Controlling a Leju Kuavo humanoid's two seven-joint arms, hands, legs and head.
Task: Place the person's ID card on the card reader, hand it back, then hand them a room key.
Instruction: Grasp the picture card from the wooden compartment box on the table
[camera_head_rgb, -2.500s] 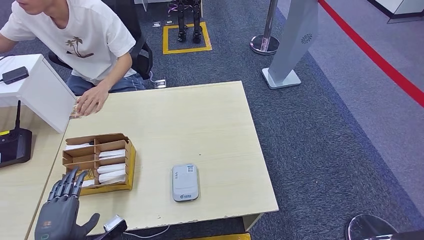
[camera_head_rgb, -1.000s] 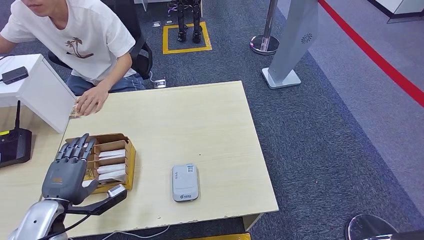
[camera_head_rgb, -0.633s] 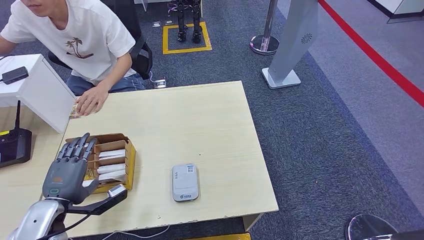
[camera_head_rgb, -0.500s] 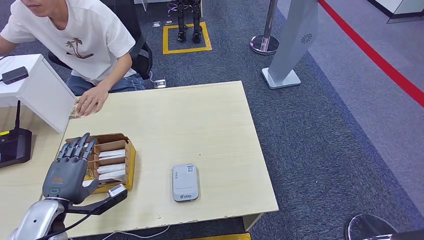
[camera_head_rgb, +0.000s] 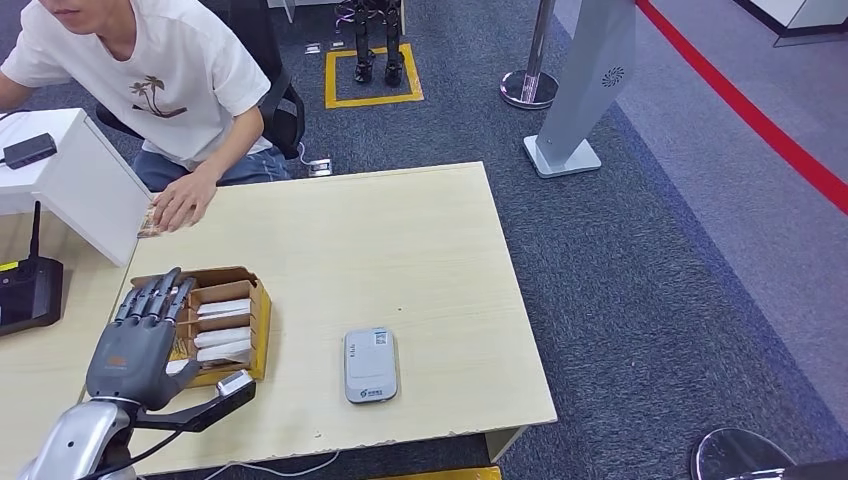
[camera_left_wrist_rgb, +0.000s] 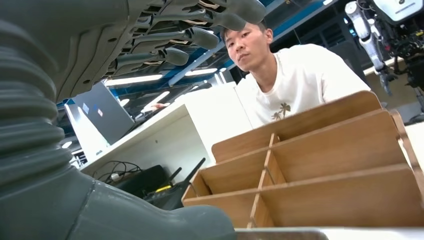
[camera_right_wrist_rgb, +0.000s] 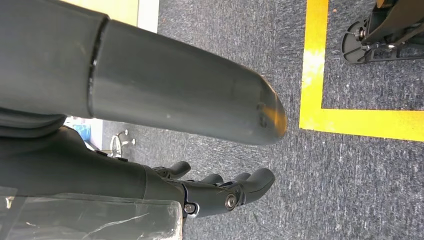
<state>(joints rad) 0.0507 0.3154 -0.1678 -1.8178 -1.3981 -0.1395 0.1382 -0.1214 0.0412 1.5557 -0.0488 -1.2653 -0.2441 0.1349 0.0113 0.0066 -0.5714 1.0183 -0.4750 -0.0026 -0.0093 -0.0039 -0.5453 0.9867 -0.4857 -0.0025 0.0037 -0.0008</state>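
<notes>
My left hand (camera_head_rgb: 140, 340) hovers open over the left side of a wooden compartment box (camera_head_rgb: 235, 325) that holds white key cards (camera_head_rgb: 224, 336). Its fingers (camera_left_wrist_rgb: 200, 37) are spread above the box (camera_left_wrist_rgb: 320, 165) and the thumb points right toward the box's near side. The grey card reader (camera_head_rgb: 370, 365) lies on the table to the right of the box, with nothing on it. At the table's far left corner the person's hand (camera_head_rgb: 182, 203) rests on a card (camera_head_rgb: 150, 226). My right hand (camera_right_wrist_rgb: 220, 192) hangs over the carpet, fingers loosely extended, holding nothing.
A white partition (camera_head_rgb: 75, 185) with a black device (camera_head_rgb: 28, 150) on top stands at the left. A black router (camera_head_rgb: 28, 290) sits in front of it. The person (camera_head_rgb: 150, 80) sits across the wooden table (camera_head_rgb: 400, 250). A stanchion base (camera_head_rgb: 528, 88) and grey sign stand (camera_head_rgb: 585, 90) are beyond.
My left hand rose from the table's near edge and moved forward over the box's left side. Over the last second it has stayed nearly still. The person's hand has not moved.
</notes>
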